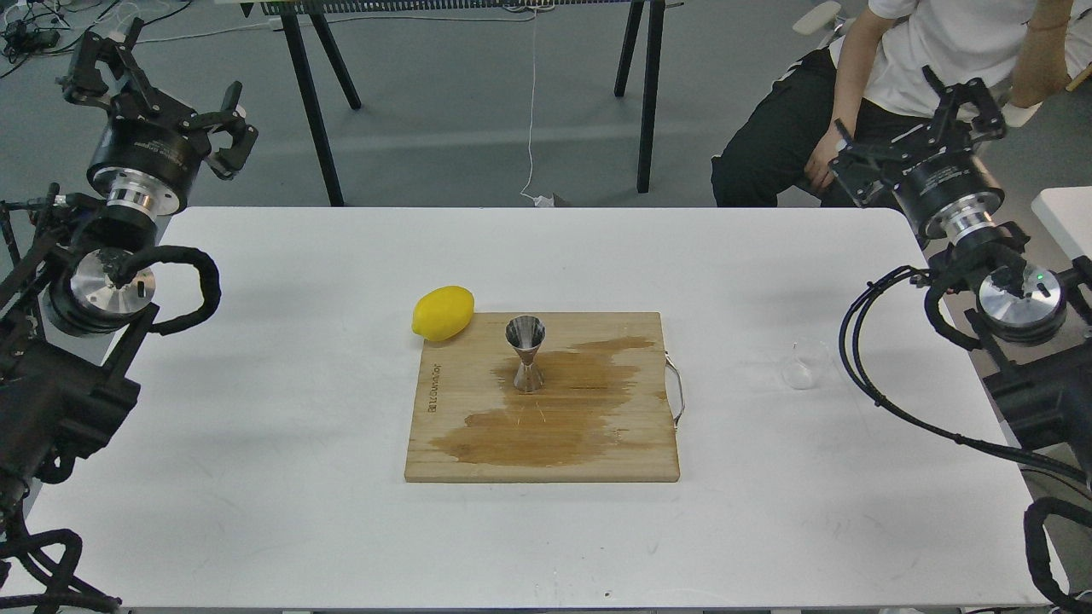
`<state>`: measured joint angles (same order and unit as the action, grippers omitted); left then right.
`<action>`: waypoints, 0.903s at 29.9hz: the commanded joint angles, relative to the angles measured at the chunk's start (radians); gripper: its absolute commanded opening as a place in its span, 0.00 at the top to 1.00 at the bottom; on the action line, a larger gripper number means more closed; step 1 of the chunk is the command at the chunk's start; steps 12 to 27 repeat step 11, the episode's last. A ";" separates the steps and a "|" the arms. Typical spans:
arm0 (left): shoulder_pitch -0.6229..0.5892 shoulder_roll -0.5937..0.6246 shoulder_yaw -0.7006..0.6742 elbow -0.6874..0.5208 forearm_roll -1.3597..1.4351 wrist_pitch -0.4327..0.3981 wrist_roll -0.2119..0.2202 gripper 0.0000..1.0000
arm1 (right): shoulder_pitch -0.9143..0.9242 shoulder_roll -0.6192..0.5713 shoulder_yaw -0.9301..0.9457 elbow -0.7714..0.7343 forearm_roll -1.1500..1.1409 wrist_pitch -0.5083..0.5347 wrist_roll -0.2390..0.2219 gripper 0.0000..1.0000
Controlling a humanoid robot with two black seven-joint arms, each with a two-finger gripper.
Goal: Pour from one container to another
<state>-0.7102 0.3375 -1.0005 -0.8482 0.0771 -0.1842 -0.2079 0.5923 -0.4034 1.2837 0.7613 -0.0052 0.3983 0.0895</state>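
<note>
The clear glass cup (805, 365) stands on the white table (299, 443) at the right, to the right of the board, with nothing touching it. The steel jigger (525, 353) stands upright on the wooden cutting board (478, 443), beside a large wet stain. My right gripper (913, 115) is raised high at the back right, far above and behind the cup, its fingers spread and empty. My left gripper (158, 98) hangs raised beyond the table's back left corner, fingers apart, holding nothing.
A yellow lemon (443, 313) lies at the board's back left corner. A metal handle (676, 392) sticks out from the board's right edge. A seated person (896, 94) is behind the table at the right, close to my right gripper. Black table legs (316, 102) stand behind.
</note>
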 commanded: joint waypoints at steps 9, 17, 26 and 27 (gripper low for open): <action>0.006 -0.021 0.002 0.006 0.001 -0.001 -0.001 0.00 | 0.141 0.000 -0.026 -0.177 -0.013 0.022 0.029 0.00; 0.005 -0.021 0.000 0.006 0.001 -0.001 -0.001 0.00 | 0.142 0.006 -0.029 -0.172 -0.013 0.027 0.030 0.00; 0.005 -0.021 0.000 0.006 0.001 -0.001 -0.001 0.00 | 0.142 0.006 -0.029 -0.172 -0.013 0.027 0.030 0.00; 0.005 -0.021 0.000 0.006 0.001 -0.001 -0.001 0.00 | 0.142 0.006 -0.029 -0.172 -0.013 0.027 0.030 0.00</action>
